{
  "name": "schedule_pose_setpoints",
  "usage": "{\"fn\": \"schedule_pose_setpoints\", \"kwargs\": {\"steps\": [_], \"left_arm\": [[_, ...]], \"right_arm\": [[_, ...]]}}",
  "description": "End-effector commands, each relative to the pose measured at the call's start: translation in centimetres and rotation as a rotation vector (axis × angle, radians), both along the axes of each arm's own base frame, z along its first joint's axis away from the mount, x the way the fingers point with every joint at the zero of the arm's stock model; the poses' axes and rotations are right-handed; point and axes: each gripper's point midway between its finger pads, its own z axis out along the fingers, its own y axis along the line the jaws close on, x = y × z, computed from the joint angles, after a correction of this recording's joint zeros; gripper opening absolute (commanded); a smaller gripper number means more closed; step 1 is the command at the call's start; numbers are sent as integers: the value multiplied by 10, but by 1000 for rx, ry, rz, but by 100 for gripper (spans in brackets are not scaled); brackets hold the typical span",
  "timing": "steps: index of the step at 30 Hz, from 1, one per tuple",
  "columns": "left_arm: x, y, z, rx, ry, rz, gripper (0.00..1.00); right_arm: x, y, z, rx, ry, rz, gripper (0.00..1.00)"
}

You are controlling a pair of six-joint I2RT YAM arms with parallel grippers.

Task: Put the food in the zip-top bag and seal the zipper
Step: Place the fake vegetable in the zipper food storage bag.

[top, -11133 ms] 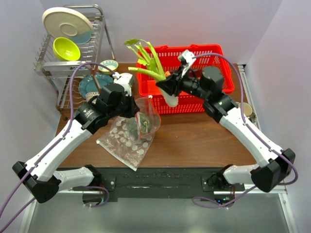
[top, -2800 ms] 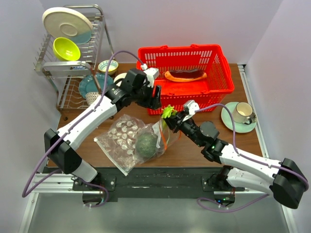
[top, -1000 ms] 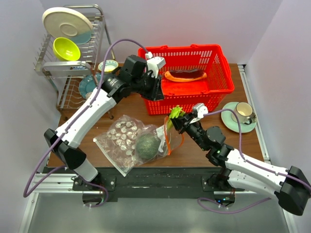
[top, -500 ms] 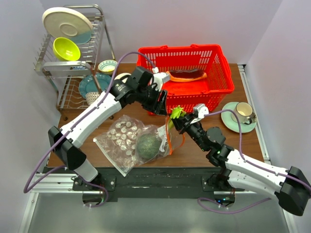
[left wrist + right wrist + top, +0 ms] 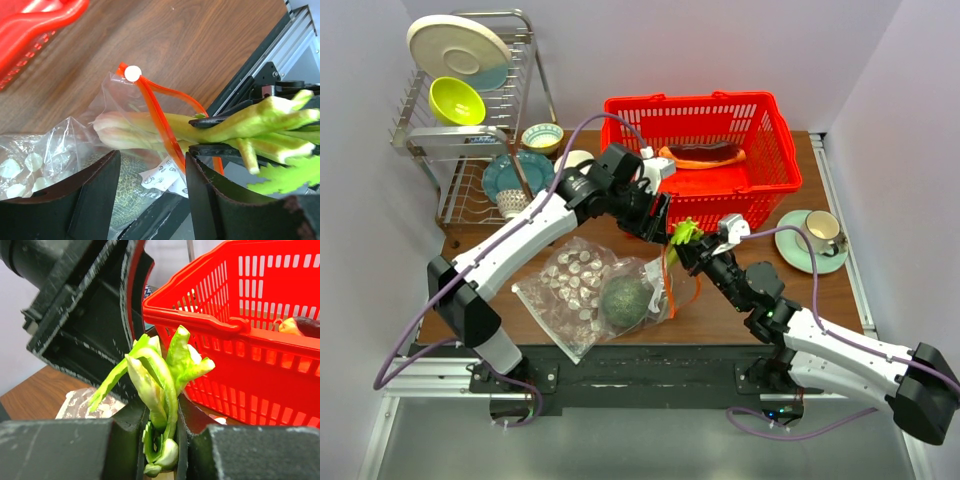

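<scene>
Right gripper clamped on stalks, their pale ends inside the bag mouth, mid-frame. Left gripper jaws apart just above.

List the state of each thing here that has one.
Bag, open.
Zipper, unsealed.
Ball, inside bag.
Stalks, base in bag mouth, leaves outside.
Slab, lying in basket.
Left end effector, open over bag.
Right end effector, shut on stalks.

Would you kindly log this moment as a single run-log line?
left pincer: open | right pincer: shut on green stalks, base inside zip-top bag | green ball: bagged | slab: in red basket | zipper: open
</scene>
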Motion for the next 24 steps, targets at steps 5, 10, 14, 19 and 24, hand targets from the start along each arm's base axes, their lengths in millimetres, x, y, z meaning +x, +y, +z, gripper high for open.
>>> {"fn": "schedule_pose_setpoints", "kwargs": {"steps": [5, 10, 14, 19, 24], "left_arm": [[6, -13, -19, 10, 17, 5, 54], [7, -21, -27, -1, 36, 14, 51], [14, -19, -35, 19, 32, 57, 25], [23, -17, -21, -9, -16, 110, 0], [23, -16, 4, -53, -47, 121, 0]], "right_arm": [[-3, -5, 30, 85, -62, -7, 0], [-3, -5, 29, 84, -63, -6, 0], [-4, -6, 29, 85, -64, -4, 0], [-5, -6, 25, 70, -63, -2, 0], [-6, -9, 22, 66, -60, -6, 0]]}}
